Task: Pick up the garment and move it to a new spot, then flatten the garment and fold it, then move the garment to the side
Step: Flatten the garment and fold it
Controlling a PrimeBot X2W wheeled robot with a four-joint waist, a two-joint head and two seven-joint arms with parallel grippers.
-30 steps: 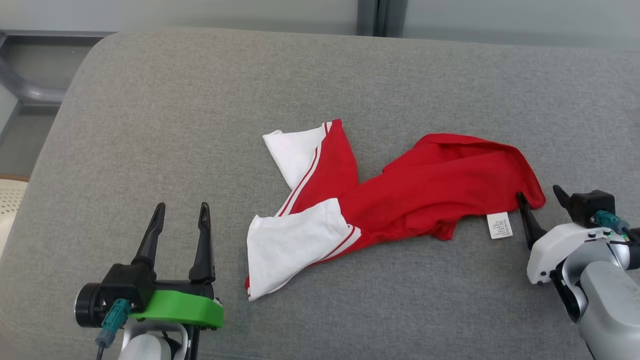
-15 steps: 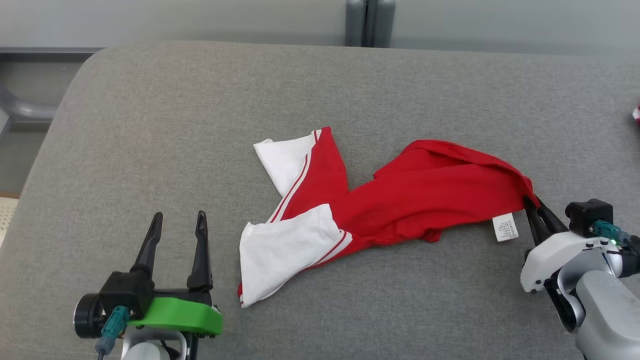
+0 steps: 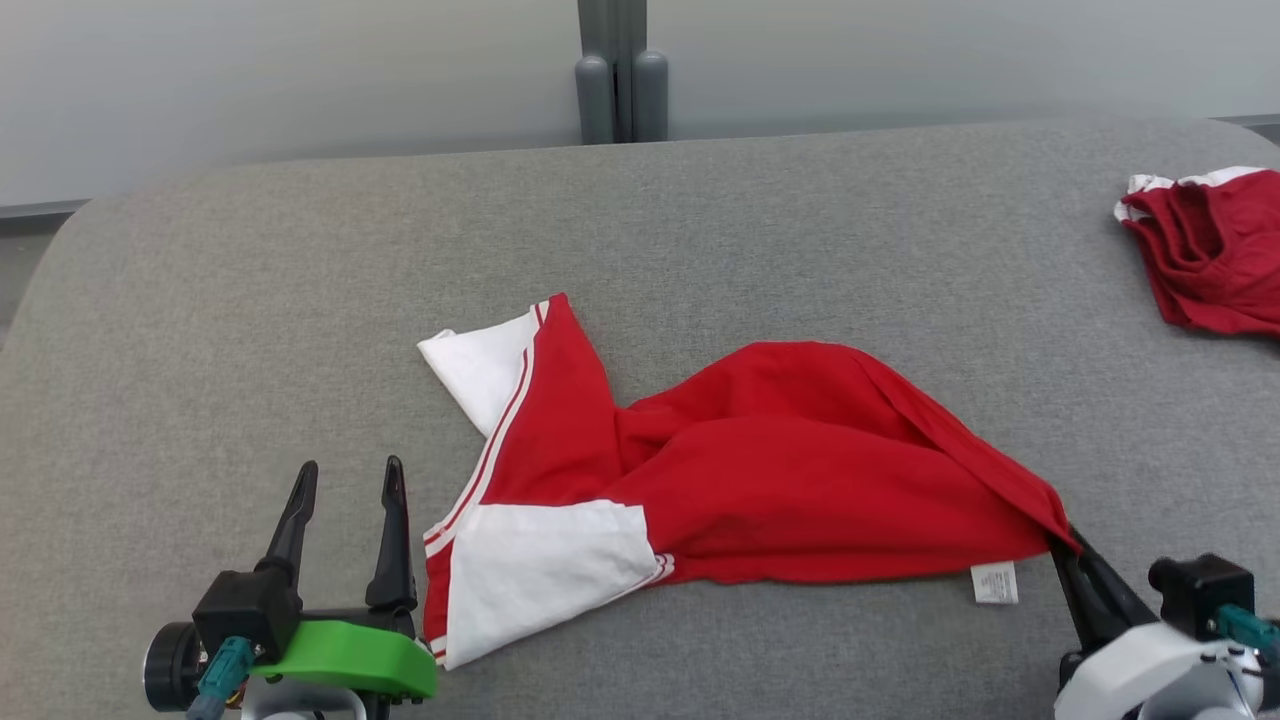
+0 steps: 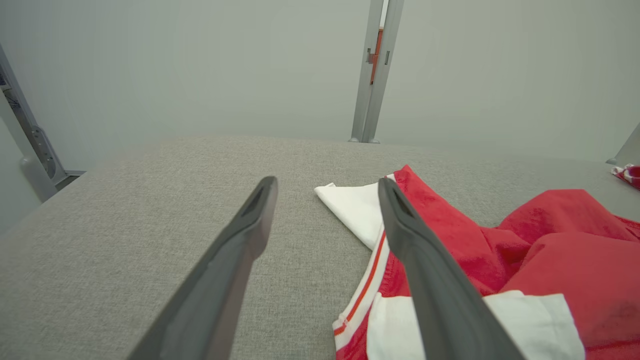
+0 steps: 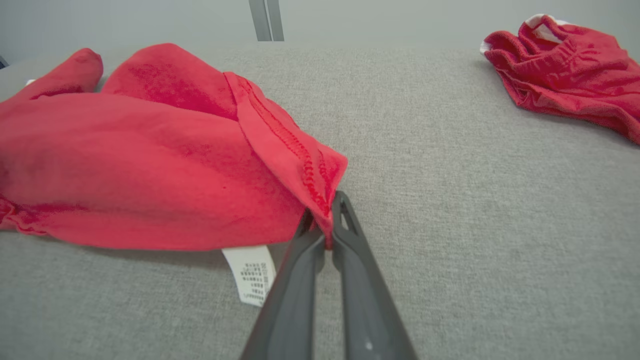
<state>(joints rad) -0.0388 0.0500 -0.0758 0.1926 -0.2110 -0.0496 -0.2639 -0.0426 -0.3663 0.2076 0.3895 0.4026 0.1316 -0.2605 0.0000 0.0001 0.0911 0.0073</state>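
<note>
Right gripper (image 3: 1066, 545) pinches the red T-shirt's (image 3: 790, 490) hem at four o'clock; left gripper (image 3: 345, 478) gapes wide, empty.

The T-shirt (image 3: 800, 470) hem tip is hidden in the closed jaws of the right gripper (image 3: 1068, 545), the care label (image 5: 250, 272) is too small to read — a second red garment (image 3: 1205, 255) runs off the right edge.

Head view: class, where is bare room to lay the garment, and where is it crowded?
Bare cushion lies behind the garment along the far edge, left of it toward the rounded corner, and between it and the second red garment. Crowded: near edge, by left tool and right tool.
</note>
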